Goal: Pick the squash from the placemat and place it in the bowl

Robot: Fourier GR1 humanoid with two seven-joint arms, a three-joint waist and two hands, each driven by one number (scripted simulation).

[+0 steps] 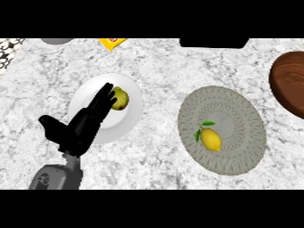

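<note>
Hiding part of green-yellow fruit on plate, left robot hand (82, 124) fingers straight, released.

No readable text, labels, brands or nos. anywhere – the yellow packet (112, 42) at the counter's far edge shows a reddish mark, too small to read – nothing else bears any writing.
</note>
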